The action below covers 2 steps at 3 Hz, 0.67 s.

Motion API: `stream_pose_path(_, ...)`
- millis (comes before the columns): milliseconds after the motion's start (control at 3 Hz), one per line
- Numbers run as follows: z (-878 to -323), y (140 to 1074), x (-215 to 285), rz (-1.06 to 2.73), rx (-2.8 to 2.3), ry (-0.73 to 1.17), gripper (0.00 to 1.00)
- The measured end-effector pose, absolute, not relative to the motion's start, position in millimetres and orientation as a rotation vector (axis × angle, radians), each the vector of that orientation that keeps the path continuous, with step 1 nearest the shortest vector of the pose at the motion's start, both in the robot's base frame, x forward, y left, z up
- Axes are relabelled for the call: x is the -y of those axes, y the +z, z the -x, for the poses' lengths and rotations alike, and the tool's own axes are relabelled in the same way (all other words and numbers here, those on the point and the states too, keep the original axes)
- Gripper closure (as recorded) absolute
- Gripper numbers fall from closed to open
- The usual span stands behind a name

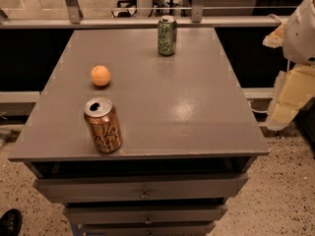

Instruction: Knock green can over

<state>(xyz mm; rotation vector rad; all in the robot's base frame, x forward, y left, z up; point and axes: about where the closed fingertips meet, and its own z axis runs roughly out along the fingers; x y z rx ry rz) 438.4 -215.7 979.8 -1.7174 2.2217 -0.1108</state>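
The green can (167,35) stands upright near the far edge of the grey table (197,107), a little right of centre. It has mottled green sides and a silver top. My gripper (288,100) hangs off the table's right side, beyond its edge, below the white arm housing (302,31). It is well to the right of the green can and nearer to me, touching nothing.
A gold-brown can (102,125) with an open top stands near the front left. An orange ball-like fruit (100,75) lies at mid left. Drawers (142,188) sit below the tabletop. A railing (147,21) runs behind the table. A dark shoe (10,221) is at bottom left.
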Motion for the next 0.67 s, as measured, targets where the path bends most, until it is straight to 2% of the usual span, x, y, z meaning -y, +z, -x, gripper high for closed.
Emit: stream_pose_path(667, -460.4, 973.4, 209.3, 1.683, -2.174, -0.080, 0.00)
